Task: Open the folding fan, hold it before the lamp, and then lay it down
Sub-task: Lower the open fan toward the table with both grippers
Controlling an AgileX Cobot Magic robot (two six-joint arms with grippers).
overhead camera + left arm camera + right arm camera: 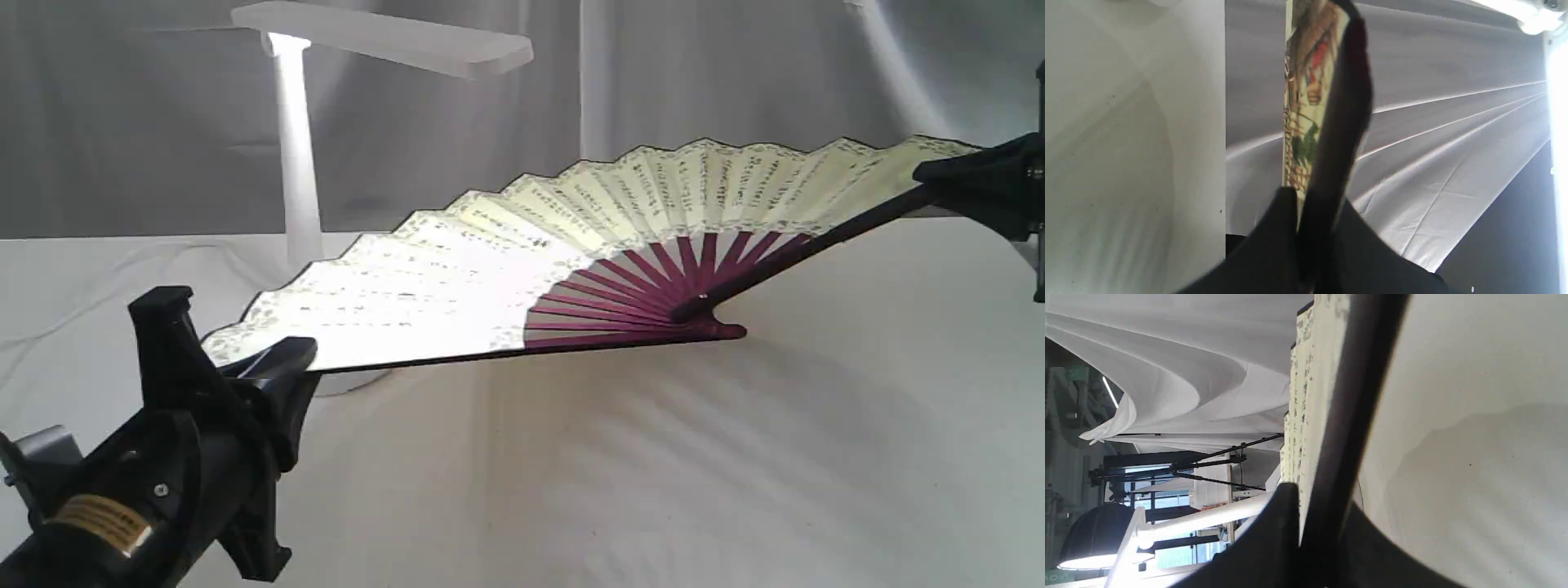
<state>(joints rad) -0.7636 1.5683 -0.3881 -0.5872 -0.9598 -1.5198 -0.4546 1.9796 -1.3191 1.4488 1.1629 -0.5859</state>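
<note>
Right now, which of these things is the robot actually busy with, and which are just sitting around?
Part of the job:
fan, spread open, held at both ends
lamp, behind it
left gripper
right gripper

Just there:
white tablecloth
grey curtain

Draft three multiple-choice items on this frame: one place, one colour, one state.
1. Relative to the folding fan, the lamp stands: A) to its right B) behind its left part C) in front of it.
2. The fan's ribs are: A) green B) white C) maroon.
3. The fan is: A) spread open, gripped at both ends B) folded shut C) lying released.
Key: B, it rises behind the fan's left part; C, they show maroon; A, left pincer and right pincer each clamp a guard.
</note>
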